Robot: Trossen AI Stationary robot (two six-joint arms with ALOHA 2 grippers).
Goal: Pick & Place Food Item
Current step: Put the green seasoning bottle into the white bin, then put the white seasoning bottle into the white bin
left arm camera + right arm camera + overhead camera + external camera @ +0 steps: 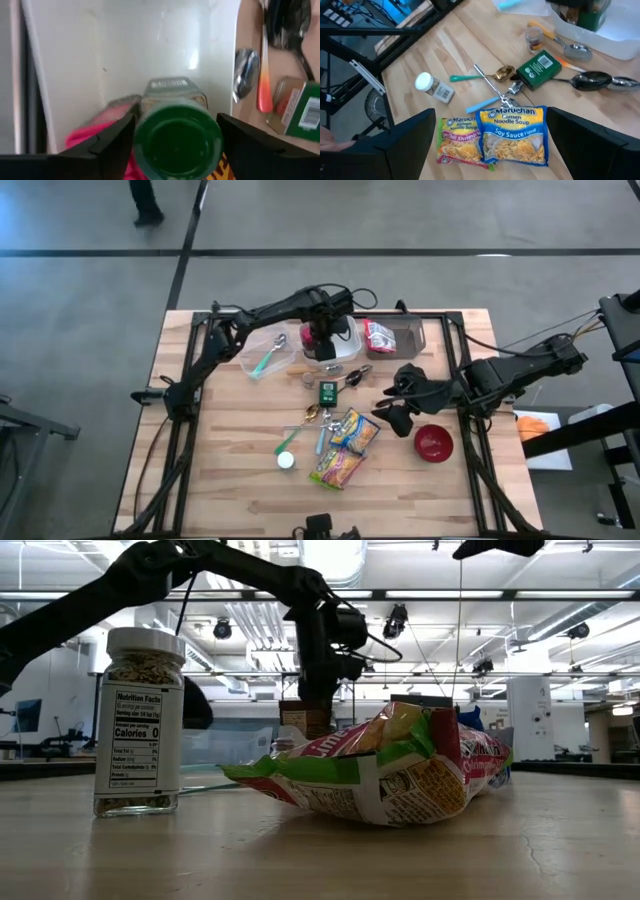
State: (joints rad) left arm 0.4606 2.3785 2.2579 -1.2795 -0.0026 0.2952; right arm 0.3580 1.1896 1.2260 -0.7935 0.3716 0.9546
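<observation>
A glass jar with a green lid (177,140) stands upright inside a clear bin (125,50) at the table's far middle, next to a pink packet (95,132). My left gripper (320,345) points straight down over the jar, with one finger on each side of the lid. In the low view the jar (305,718) shows just below that gripper. My right gripper (400,415) hovers open above the table's right middle, tilted down toward the ramen packs (512,135), and has nothing between its fingers. My left gripper comes at the jar from above, and its fingers (115,142) stand close beside the green lid's rim (137,137) on two opposite sides. Whether they touch the jar, I cannot tell. The jar sits upright in the bin.
Two ramen packs (350,442), a white-lidded spice jar (286,461), a green box (328,391), several spoons (592,80) and a small jar (535,39) lie mid-table. A red bowl (434,443) stands at the right. More bins hold a teal spoon (265,358) and a red packet (380,335).
</observation>
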